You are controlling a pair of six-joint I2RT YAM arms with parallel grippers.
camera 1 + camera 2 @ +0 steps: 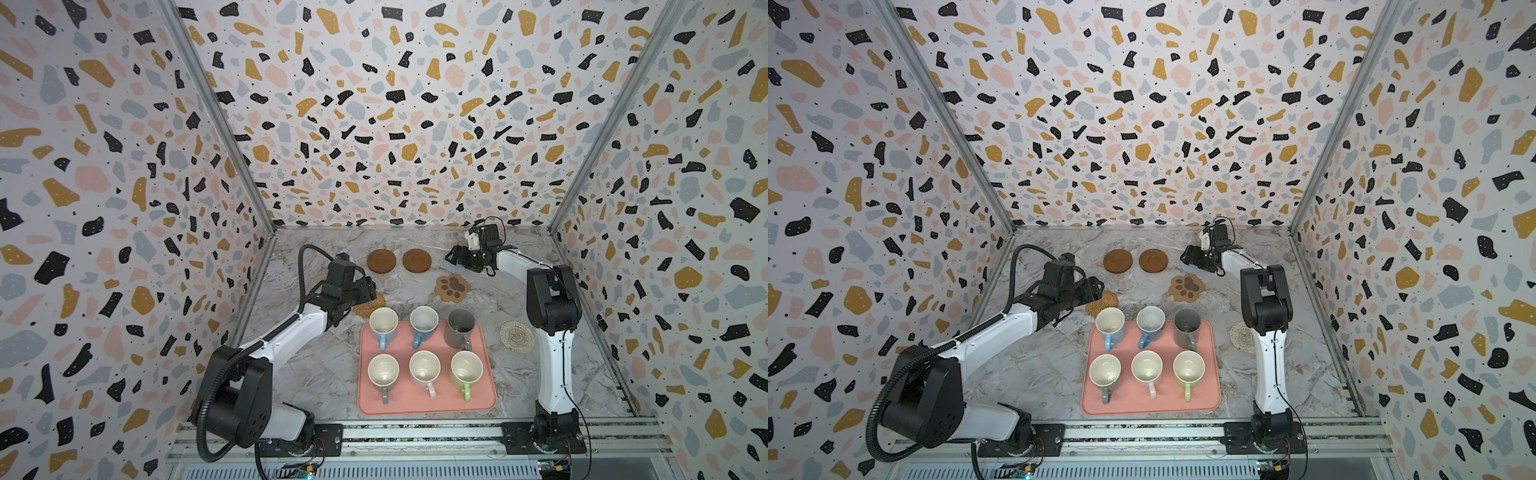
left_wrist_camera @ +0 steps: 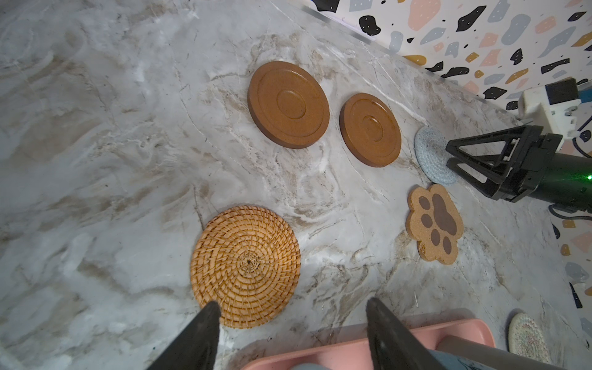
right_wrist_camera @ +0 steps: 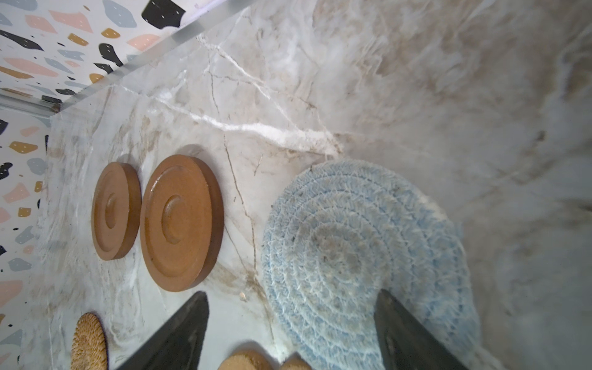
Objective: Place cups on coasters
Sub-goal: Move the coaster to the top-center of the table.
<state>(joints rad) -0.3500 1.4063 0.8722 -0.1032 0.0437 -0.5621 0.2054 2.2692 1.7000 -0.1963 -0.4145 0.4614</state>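
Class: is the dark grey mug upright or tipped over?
Upright: the dark grey mug stands on the pink tray, its open rim facing up in both top views.

Six mugs: two light blue, one tall dark grey, one grey, one pink, one light green. Six coasters: two wooden discs, one rattan, one paw-shaped, one blue woven, one whitish patterned. One pink tray.

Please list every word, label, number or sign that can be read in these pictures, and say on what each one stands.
No readable words or numbers in any view.
Sign only: a dark paw print on the paw-shaped coaster.
Small dark mark on a cup at the left wrist view's edge: cut off, unreadable.
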